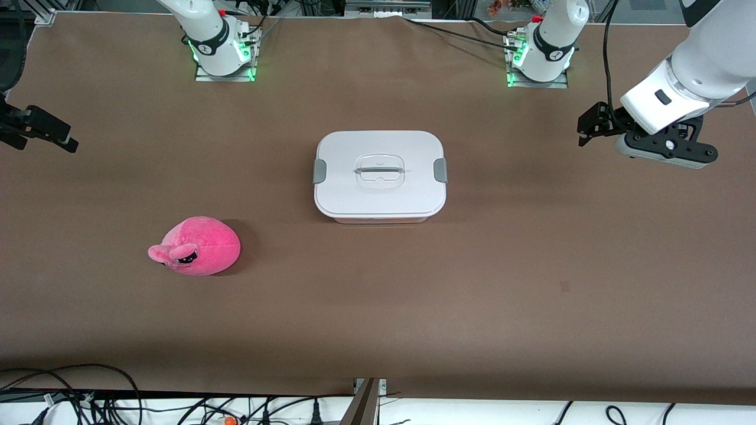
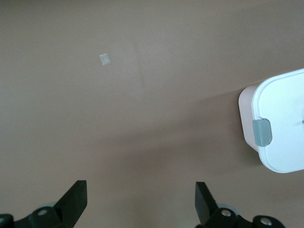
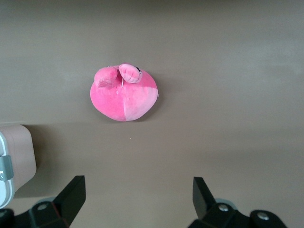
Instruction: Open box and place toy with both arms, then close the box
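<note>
plush toy: nearest the front camera, the hot-pink plush toy (image 1: 196, 247) lies on the brown table (image 1: 472, 283) in the lower-left part of the front view, toward the right arm's end. Paler pink ears and dark squinting eyes face the frame's lower left. Nothing touches it. In the right wrist view it sits above centre (image 3: 124, 93), ears uppermost.

box: the translucent pinkish-white box (image 1: 380, 174) stands at the centre of the front view, farther from the camera than the toy and well apart from it. The flat white lid (image 1: 348, 195) is on, so any contents are hidden. A grey clip sits at each short end, one toward the left arm (image 1: 440, 170) and one toward the right arm (image 1: 319, 171); a recessed handle (image 1: 378, 170) lies mid-lid. One short end shows at the right edge of the left wrist view (image 2: 278, 126).

left gripper: at the upper right of the front view (image 1: 596, 127), in the air over bare table at the left arm's end. Fingers (image 2: 76, 199) spread wide, holding nothing, touching nothing.

right gripper: at the left edge of the front view (image 1: 35, 127), over the table's edge at the right arm's end. Fingers (image 3: 71, 194) released wide, empty.

tape scrap: a small pale square (image 2: 105, 59) on the table, upper left of the left wrist view.

writing: none readable.
</note>
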Motion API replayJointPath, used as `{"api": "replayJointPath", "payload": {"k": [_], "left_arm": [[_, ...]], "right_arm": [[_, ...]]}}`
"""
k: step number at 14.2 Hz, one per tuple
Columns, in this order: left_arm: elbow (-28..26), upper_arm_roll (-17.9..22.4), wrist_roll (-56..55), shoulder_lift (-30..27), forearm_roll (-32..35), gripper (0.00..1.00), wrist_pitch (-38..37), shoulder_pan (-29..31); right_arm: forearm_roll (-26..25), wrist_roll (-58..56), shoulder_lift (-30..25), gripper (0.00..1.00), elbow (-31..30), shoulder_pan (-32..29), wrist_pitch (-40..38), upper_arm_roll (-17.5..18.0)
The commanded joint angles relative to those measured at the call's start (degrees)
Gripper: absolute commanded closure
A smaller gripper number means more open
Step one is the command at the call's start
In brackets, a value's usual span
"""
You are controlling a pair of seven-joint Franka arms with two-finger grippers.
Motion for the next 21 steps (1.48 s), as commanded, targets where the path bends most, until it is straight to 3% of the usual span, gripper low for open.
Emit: {"api": "replayJointPath", "payload": {"k": [1, 4, 7, 10, 12, 17, 21], "left_arm": [[2.45, -0.86, 0.39, 1.18, -1.31, 0.0, -2.01, -1.27], [2.62, -3.31, 0.3, 1.35, -1.92, 0.0, -1.48, -2.94], [10.25, -6.92, 0.48, 8.98, -3.6, 0.0, -0.95, -8.46], [12.29, -7.02, 0.48, 16.27, -3.43, 0.0, -0.34, -16.89], [12.64, -7.02, 1.35, 21.9, -3.42, 0.0, 6.21, -20.77], [12.21, -6.93, 7.94, 29.56, -2.72, 0.0, 20.12, -27.89], [11.59, -7.02, 20.03, 33.86, 3.42, 0.0, 26.98, -30.01]], "right_arm": [[0.19, -0.38, 0.18, 0.0, 0.36, 1.19, -1.07, 0.54], [0.19, -0.47, 1.5, 0.0, 0.36, 1.55, -0.89, 0.46], [0.1, -0.38, 2.47, 0.0, 0.01, 2.51, -1.15, 0.54], [0.1, -0.64, 2.91, 0.0, -0.08, 2.61, -0.71, 0.54], [0.1, -3.79, 3.78, 0.0, -1.04, 2.61, -0.19, 0.54], [1.07, -7.15, 10.45, 0.0, -3.68, 2.61, 8.14, 0.54], [2.65, -7.15, 15.82, 0.0, -9.64, 2.61, 23.06, 2.03]]}}
